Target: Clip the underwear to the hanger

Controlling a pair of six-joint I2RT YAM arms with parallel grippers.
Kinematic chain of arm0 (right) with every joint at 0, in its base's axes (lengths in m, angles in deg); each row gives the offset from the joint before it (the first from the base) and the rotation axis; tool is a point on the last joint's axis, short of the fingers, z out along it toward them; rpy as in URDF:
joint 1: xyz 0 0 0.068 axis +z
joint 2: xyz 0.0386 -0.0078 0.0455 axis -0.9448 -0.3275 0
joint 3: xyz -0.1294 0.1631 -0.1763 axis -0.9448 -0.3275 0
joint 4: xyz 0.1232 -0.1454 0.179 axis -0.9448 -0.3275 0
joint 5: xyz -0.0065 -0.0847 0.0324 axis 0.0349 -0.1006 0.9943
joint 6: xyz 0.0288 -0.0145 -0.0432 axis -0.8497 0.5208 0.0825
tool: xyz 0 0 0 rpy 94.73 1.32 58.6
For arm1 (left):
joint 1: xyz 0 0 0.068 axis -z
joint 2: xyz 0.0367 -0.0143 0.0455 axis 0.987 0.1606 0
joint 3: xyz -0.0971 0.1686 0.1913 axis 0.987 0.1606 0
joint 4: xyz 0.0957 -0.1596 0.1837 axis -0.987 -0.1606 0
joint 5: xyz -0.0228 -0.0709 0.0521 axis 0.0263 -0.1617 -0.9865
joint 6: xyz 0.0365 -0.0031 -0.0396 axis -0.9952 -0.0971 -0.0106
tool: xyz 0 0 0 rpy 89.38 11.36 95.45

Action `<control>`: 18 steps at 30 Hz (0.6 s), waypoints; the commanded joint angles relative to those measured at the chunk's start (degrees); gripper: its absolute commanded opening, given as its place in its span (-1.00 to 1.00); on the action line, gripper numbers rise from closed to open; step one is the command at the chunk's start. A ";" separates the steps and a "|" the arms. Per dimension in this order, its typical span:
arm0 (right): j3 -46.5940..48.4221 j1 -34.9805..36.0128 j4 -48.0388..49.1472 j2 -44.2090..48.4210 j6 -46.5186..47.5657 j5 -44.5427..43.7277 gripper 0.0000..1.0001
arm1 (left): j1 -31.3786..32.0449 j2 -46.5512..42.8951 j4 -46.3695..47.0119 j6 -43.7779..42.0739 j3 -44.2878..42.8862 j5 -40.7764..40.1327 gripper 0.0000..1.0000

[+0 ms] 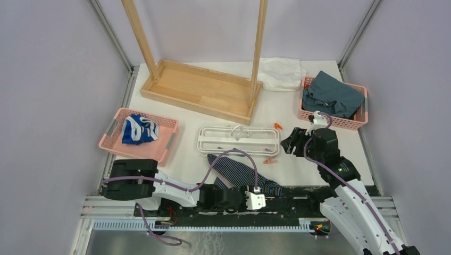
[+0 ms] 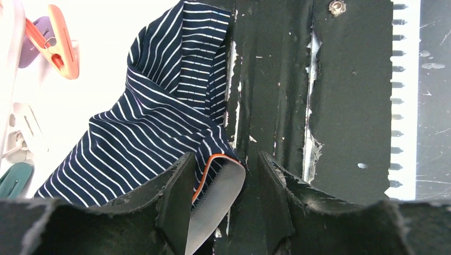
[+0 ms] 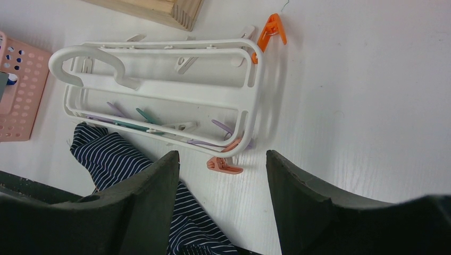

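**Left hand** (image 2: 226,172): the fingers stand part-way spread, straddling the near corner of the underwear (image 2: 154,122). The corner sits against one finger and the other is clear of it, so I confirm no pinch.

**Right hand** (image 3: 222,156): spread and empty, hovering over the right end of the hanger (image 3: 159,95).

**Location:** the underwear lies flat at the near edge of the worktop (image 1: 189,164), its near end draped onto the black strip (image 2: 345,106). Its long axis runs diagonally from my left hand toward the hanger's near rail, ending just beside it. My left hand is plainly the nearer. The hanger lies beyond the cloth, long side across the worktop.

**Materials:**
- Underwear: thin, limp navy pinstripe cloth with an orange-piped hem, the pale inner face folded out at the corner.
- Hanger: a rigid white plastic frame with a hook, carrying small pastel clips (image 3: 225,166).
- Strip: matt and scuffed.
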 commanded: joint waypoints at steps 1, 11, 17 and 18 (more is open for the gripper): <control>0.95 -0.01 1.04 0.23 0.77 0.79 0.37 | 0.16 0.94 0.13 0.14 -2.36 0.02 0.06; 1.88 -0.06 -0.35 1.05 1.26 0.53 0.38 | -0.04 2.05 -3.02 -2.23 -4.09 -5.17 -0.44; 3.17 -0.02 -1.46 3.01 1.46 -2.13 0.38 | -2.04 -3.25 -8.33 -5.89 -6.09 -6.04 -0.94; 3.52 -0.01 -1.77 2.97 1.43 -2.18 0.38 | -3.16 -4.47 -9.21 -6.96 -6.56 -4.87 -0.94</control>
